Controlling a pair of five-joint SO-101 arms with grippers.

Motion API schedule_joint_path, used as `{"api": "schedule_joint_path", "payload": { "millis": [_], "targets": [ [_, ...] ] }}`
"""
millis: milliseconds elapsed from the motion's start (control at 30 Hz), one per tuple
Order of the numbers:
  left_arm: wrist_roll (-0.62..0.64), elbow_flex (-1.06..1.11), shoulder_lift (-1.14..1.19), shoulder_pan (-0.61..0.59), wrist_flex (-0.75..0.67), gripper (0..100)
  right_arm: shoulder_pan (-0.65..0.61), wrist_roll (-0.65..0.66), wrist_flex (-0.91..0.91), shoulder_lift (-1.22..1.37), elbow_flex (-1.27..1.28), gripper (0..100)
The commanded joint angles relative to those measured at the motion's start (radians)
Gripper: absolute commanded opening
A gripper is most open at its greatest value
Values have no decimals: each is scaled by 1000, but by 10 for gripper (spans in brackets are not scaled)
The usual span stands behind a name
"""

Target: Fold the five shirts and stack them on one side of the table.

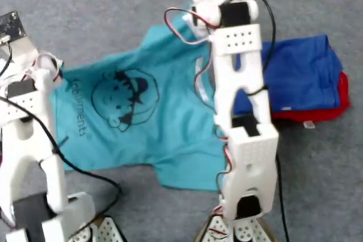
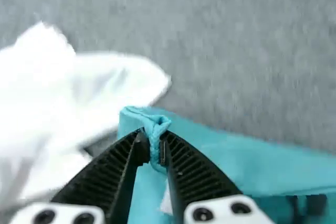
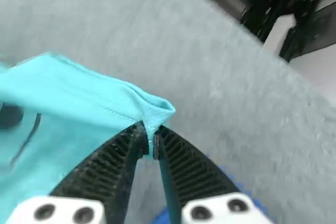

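You are mid-fold, I judge, on the teal T-shirt [image 1: 164,140]; your left gripper [image 2: 155,150] and right gripper [image 3: 149,142] each pinch an edge of it, the cloth spread between them; the folded blue shirt [image 1: 306,77] lies on the red shirt [image 1: 334,109], near the right gripper's outer side; next, probably, carry both edges across together; the chest print shows a cartoon face, its lettering too small to read.
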Motion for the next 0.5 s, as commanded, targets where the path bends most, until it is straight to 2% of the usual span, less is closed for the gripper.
{"api": "schedule_joint_path", "payload": {
  "millis": [0,67,200,367,467],
  "targets": [
    [-71,-43,-120,71,175,19,15,83,175,-16,-139,2],
    [-74,-31,-151,98,227,19,-7,118,282,-10,-183,2],
    [-23,55,-176,100,256,19,12,130,273,-59,-48,2],
    [-5,184,-177,32,242,19,8,133,245,-248,328,2],
    [-5,192,-203,-2,249,19,2,135,110,-444,627,2]
  ]
}}
